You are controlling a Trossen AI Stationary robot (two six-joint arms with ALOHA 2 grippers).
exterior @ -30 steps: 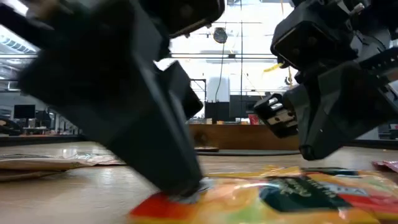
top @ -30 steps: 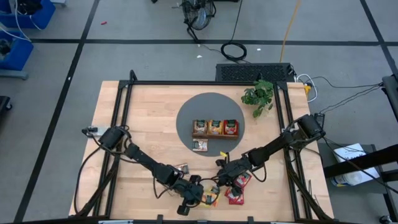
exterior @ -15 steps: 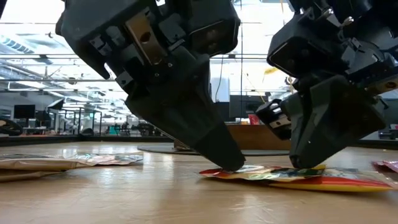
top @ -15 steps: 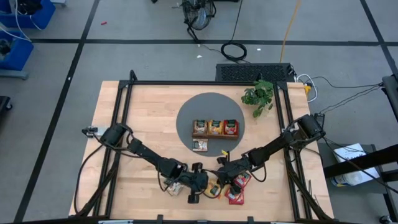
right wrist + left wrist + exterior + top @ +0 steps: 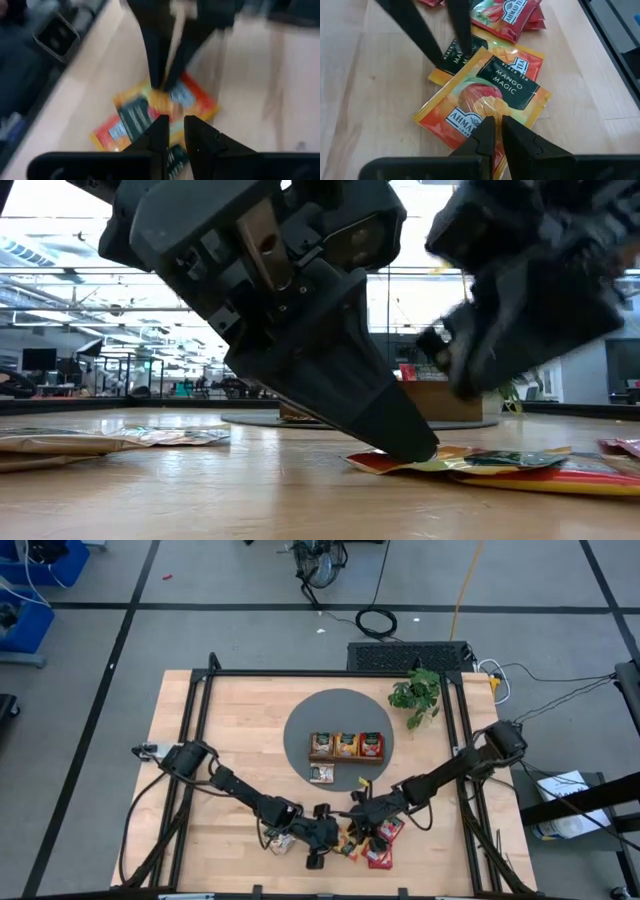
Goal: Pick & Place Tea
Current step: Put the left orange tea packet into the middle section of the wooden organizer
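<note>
An orange tea sachet (image 5: 490, 95) printed "Mango Magic" lies flat on the wood near the table's near edge (image 5: 347, 843). It rests partly on a second orange sachet (image 5: 445, 67). My left gripper (image 5: 496, 122) is nearly shut at its near edge, fingertips down on it (image 5: 412, 452). My right gripper (image 5: 174, 122) hangs narrowly open just above the pile, on its far right side (image 5: 362, 825), and holds nothing. Red sachets (image 5: 510, 20) lie beyond. The brown tray (image 5: 345, 759) on the grey mat holds several sachets. My left gripper meets the orange sachet at its near edge (image 5: 485, 142), close to the "Ahmad" print. The fingers slant down from the table's near left side. Whether they pinch the edge or only press on it, I cannot tell. The sachet lies flat on the table and on the sachet below.
A beige sachet (image 5: 280, 840) lies left of my left gripper, and another (image 5: 321, 774) lies on the mat in front of the tray. At least three red sachets (image 5: 380, 856) lie right of the pile. A leafy plant (image 5: 416, 692) stands at the back right.
My left gripper has gone toward the table's right and away from its near edge. The orange sachet has slid flat along the wood with it, up to the other sachets. My right gripper has risen off the pile.
</note>
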